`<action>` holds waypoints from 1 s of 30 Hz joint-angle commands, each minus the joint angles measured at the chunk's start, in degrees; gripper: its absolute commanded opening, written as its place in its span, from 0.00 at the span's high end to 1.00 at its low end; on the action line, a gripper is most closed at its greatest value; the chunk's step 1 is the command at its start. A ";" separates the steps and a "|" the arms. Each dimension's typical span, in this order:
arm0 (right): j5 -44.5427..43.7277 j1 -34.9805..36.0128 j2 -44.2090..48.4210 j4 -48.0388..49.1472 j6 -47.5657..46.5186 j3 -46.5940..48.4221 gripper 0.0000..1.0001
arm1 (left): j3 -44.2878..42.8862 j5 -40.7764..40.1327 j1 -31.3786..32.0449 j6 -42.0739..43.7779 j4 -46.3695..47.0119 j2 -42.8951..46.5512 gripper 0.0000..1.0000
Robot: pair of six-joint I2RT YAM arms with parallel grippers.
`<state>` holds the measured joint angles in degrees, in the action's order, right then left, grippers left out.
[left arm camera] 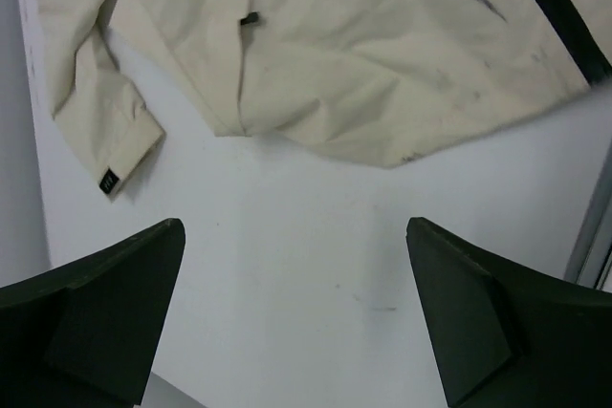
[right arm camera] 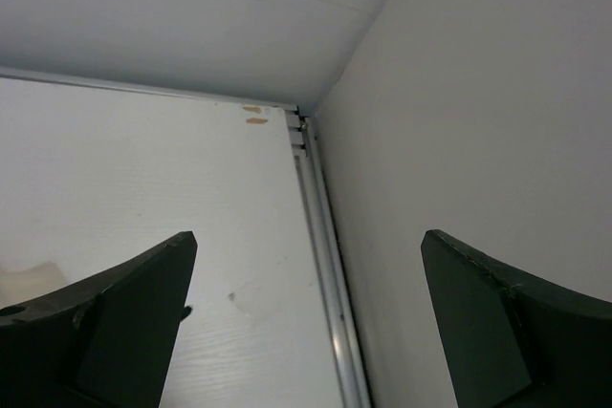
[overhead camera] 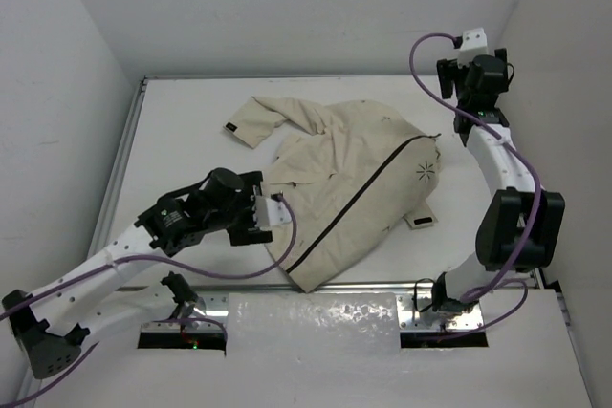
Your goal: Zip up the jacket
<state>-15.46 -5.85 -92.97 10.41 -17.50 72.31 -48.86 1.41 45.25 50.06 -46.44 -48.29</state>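
The cream-beige jacket (overhead camera: pixel 344 179) lies spread flat in the middle of the white table. Its dark zipper line (overhead camera: pixel 363 200) runs diagonally from the collar down to the near hem, and a small starburst emblem (overhead camera: pixel 425 171) sits to the right of it. My left gripper (overhead camera: pixel 276 208) hovers at the jacket's left edge. In the left wrist view that gripper (left arm camera: pixel 295 226) stands open over bare table, with the jacket (left arm camera: pixel 363 54), a sleeve cuff (left arm camera: pixel 110 145) and the zipper (left arm camera: pixel 555 2) ahead of it. My right gripper (right arm camera: pixel 309 236) is open and empty. It is raised at the far right (overhead camera: pixel 459 72), away from the jacket.
A metal rail (right arm camera: pixel 330 265) runs along the table's right edge against the white wall (right arm camera: pixel 478 121). A matching rail (overhead camera: pixel 120 169) lines the left side. A shiny plastic sheet (overhead camera: pixel 316 320) lies between the arm bases at the front edge.
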 commanded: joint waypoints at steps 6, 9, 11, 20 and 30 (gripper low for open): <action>-0.97 -0.65 10.69 -10.23 21.96 -10.69 0.01 | -7.56 -10.65 -12.03 -39.60 18.57 -16.02 0.00; -4.74 -3.99 13.42 -15.50 30.20 -17.54 0.01 | -8.79 -9.41 -24.12 -52.75 19.09 -22.62 0.00; -6.06 -8.19 14.56 -16.39 33.30 -24.30 0.01 | -8.45 -8.53 -27.40 -55.67 20.85 -24.30 0.00; -13.18 -14.10 12.21 -18.93 40.44 -30.57 0.01 | -1.16 -12.13 -34.53 -59.73 24.99 -25.01 0.00; -15.64 -14.10 14.64 -16.06 39.82 -31.70 0.01 | 1.14 -12.22 -35.06 -58.33 24.20 -24.57 0.00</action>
